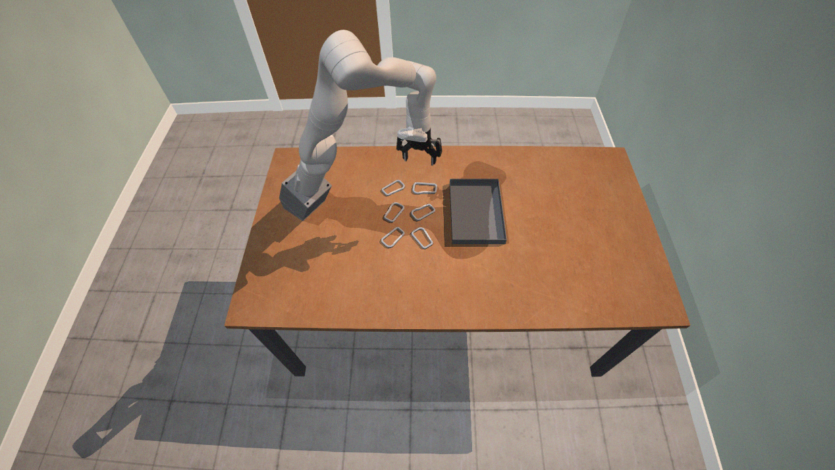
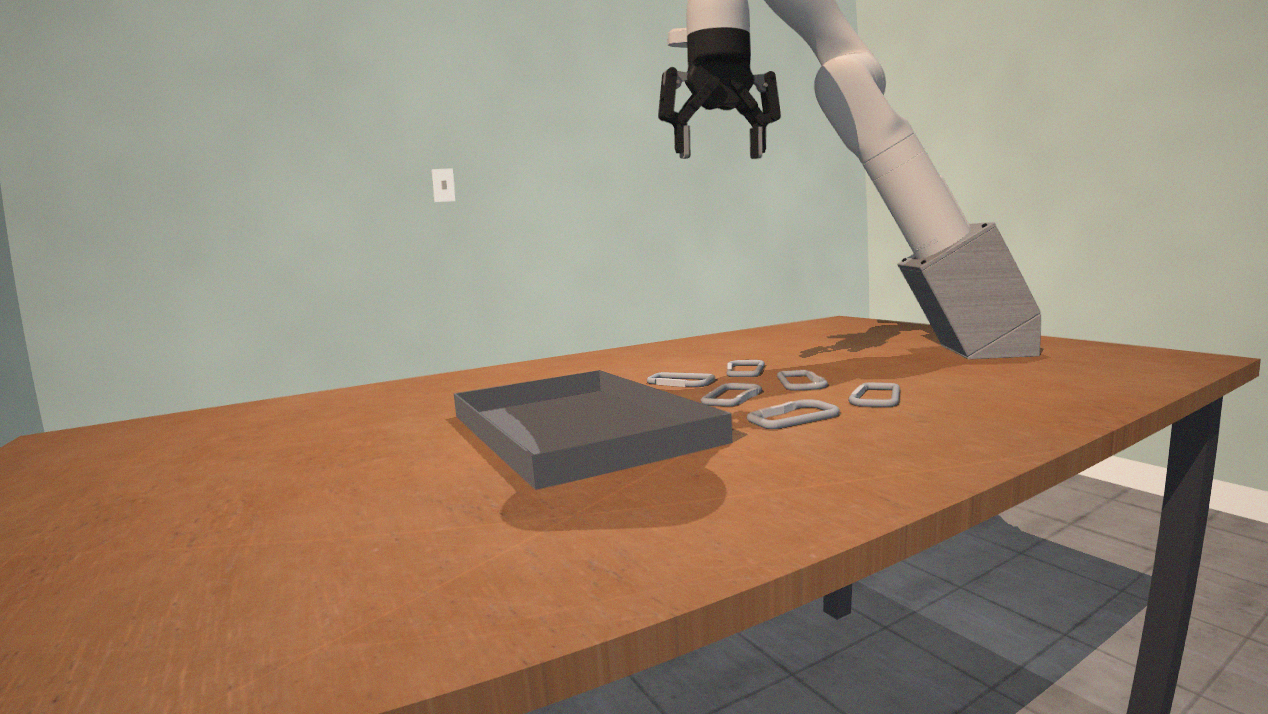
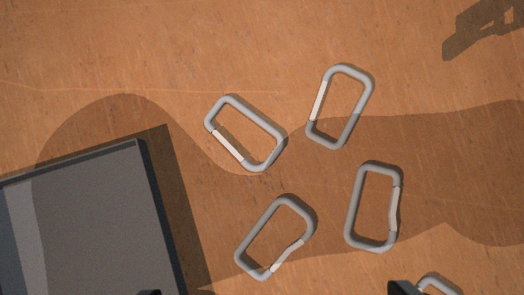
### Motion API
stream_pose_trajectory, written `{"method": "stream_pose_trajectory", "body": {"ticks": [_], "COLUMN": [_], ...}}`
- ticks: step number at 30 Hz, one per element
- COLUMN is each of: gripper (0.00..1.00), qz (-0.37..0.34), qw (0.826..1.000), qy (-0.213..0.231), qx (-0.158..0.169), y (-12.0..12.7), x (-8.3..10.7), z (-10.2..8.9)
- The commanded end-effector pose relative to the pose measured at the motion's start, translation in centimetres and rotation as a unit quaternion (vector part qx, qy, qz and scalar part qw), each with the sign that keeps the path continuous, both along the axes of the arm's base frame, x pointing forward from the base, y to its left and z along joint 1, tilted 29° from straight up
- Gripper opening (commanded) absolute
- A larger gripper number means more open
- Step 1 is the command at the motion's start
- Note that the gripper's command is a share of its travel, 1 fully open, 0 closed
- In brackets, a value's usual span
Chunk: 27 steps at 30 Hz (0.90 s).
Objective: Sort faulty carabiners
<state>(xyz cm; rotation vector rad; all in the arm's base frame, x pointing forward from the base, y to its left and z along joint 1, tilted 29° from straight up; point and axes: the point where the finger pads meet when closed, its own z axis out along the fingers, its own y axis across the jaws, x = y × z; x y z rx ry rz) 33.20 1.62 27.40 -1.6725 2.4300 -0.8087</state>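
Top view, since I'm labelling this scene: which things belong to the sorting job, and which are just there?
Job:
six carabiners on the table
grey tray, nothing in it
end effector, open, held above them

Just there:
door
wall plate

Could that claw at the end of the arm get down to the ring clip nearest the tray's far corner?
Probably yes. The end effector hangs open and holds nothing, high above the carabiner, which lies flat beside the grey tray with nothing over it.

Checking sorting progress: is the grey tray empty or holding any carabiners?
Empty: the grey tray shows only bare floor; all six carabiners lie outside it.
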Motion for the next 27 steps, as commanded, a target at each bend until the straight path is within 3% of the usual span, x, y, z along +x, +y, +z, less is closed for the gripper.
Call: {"method": "stream_pose_trajectory", "body": {"ticks": [1, 4, 15, 16, 21, 27], "gripper": [1.0, 1.0, 1.0, 1.0, 1.0, 1.0], "qz": [0.124, 0.153, 0.153, 0.273, 0.303, 0.303], "qw": [0.99, 0.985, 0.985, 0.952, 0.94, 0.94], "qy": [0.048, 0.059, 0.059, 0.106, 0.118, 0.118], "qx": [-0.041, -0.05, -0.05, -0.09, -0.1, -0.1], "y": [0.08, 0.08, 0.08, 0.09, 0.09, 0.09], "x": [-0.02, -0.02, -0.02, -0.08, -0.08, -0.08], "z": [0.0, 0.0, 0.0, -0.04, -0.04, -0.04]}}
